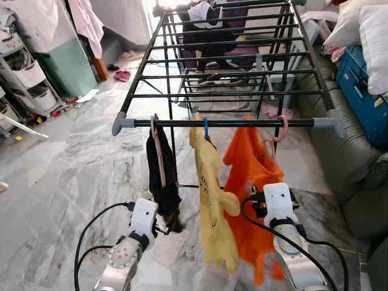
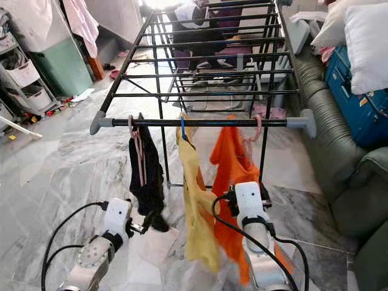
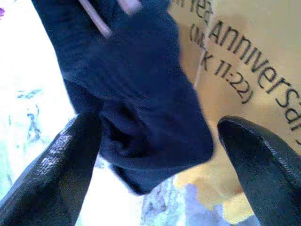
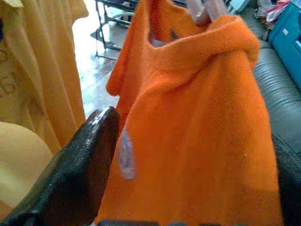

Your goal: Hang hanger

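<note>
Three hangers hang by their hooks on the front rail (image 1: 230, 123) of a black drying rack, side by side and apart. The pale pink hanger (image 1: 157, 151) on the left carries a dark garment (image 1: 162, 182) that droops in a narrow bunch. The blue hanger (image 1: 206, 128) in the middle holds a yellow shirt (image 1: 213, 200) with dark printed lettering, turned nearly edge-on. The pink hanger (image 1: 281, 130) on the right holds an orange shirt (image 1: 250, 182), its collar gathered under the hook. The yellow and orange shirts overlap lower down.
</note>
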Robot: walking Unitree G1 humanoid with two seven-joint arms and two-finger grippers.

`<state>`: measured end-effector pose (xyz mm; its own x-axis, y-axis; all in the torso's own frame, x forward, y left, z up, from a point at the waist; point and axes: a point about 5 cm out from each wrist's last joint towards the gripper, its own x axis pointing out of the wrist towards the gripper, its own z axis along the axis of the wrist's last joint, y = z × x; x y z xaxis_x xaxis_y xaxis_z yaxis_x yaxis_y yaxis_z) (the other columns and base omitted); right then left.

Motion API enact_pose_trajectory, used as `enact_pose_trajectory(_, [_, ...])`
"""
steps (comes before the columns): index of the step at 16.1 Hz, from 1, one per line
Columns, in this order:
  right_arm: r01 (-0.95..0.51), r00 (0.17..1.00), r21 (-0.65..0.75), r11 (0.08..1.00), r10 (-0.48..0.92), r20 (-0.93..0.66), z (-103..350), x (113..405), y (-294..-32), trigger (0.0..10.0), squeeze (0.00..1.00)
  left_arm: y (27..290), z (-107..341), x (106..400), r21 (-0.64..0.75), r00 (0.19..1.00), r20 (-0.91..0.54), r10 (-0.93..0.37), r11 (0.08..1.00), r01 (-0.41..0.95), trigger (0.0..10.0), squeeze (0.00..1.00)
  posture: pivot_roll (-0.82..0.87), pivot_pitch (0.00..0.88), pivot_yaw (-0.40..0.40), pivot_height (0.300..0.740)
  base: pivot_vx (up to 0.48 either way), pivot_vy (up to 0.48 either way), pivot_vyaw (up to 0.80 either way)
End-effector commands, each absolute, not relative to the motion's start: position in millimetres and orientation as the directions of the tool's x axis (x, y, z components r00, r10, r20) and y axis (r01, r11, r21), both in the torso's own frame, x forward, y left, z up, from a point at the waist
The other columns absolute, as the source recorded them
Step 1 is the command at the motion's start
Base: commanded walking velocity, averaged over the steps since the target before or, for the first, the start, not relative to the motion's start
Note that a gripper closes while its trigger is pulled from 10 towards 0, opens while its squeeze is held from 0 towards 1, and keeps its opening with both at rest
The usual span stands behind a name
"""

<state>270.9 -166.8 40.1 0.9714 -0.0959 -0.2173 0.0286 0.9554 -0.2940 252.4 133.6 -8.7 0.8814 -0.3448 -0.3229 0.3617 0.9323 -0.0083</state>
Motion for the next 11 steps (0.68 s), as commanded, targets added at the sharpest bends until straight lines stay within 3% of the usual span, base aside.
enact_pose_trajectory(1, [0.021,0.974,-0.295,0.955,-0.086,-0.21,42.2,273.9,-163.2,10.0,0.0,137.4,-9.4,253.6,0.009,0.884,-0.328,-0.334,0.934,0.357,10.0,0.0,-0.14,0.0,0.111,0.74,0.0,0.48,0.0])
enact_pose_trajectory(3, [0.022,0.971,-0.31,0.951,-0.094,-0.218,40.9,273.3,-163.5,10.0,0.0,137.8,-11.8,252.9,0.018,0.88,-0.338,-0.335,0.932,0.361,10.0,0.0,-0.14,0.0,0.109,0.74,0.0,0.416,0.0])
enact_pose_trajectory(6, [0.095,0.955,-0.357,0.929,-0.186,-0.232,37.7,268.7,-180.4,10.0,0.0,138.0,-15.1,251.9,0.023,0.872,-0.349,-0.343,0.927,0.374,10.0,0.0,-0.15,0.0,0.113,0.74,0.0,0.0,0.0])
enact_pose_trajectory(11, [0.211,0.946,-0.488,0.847,-0.302,-0.116,53.9,259.4,-204.8,10.0,0.0,132.5,0.0,261.4,0.04,0.874,-0.292,-0.389,0.908,0.417,10.0,0.0,-0.18,0.0,0.129,0.74,0.0,0.0,0.0])
